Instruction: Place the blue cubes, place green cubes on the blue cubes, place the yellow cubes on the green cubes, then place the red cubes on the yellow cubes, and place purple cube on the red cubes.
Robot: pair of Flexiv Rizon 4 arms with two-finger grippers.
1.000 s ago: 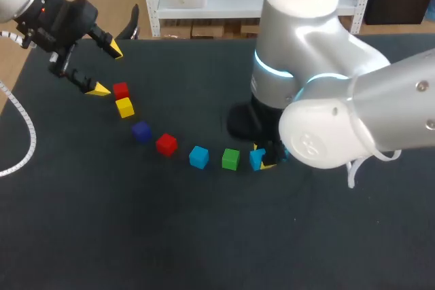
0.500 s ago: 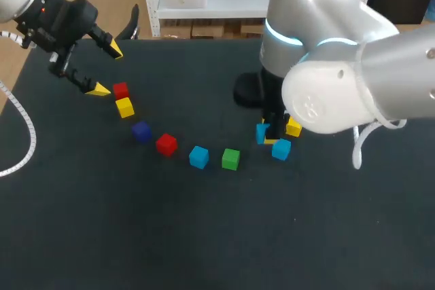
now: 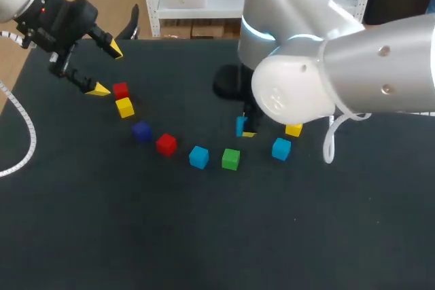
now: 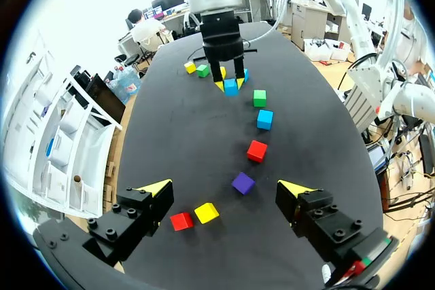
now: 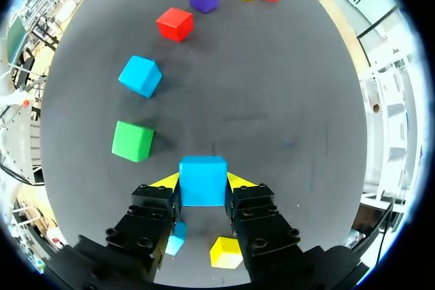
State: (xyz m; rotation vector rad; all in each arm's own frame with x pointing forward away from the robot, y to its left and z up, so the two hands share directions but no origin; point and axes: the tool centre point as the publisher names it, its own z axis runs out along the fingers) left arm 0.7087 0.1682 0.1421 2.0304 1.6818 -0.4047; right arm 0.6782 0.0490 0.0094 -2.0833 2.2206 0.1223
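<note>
My right gripper (image 3: 245, 128) is shut on a light blue cube (image 5: 202, 180), which it holds above the black table just behind the row of cubes. The same held cube (image 4: 231, 87) shows in the left wrist view. In the row lie a green cube (image 3: 230, 159), a blue cube (image 3: 198, 157), a red cube (image 3: 166, 144), a purple cube (image 3: 141, 131), a yellow cube (image 3: 124, 107) and a red cube (image 3: 121, 90). My left gripper (image 3: 109, 69) hangs open at the far left, just beyond that last red cube, with nothing between its fingers.
To the right of the held cube lie a yellow cube (image 3: 293, 129) and another blue cube (image 3: 281, 148). The left wrist view also shows a green cube (image 4: 202, 70) beside them. The table's front half is bare black mat (image 3: 204, 236).
My right arm has lifted the blue cube from the right end of the row and carried it back and to the left, uncovering the yellow and blue cubes. The left arm has kept still.
</note>
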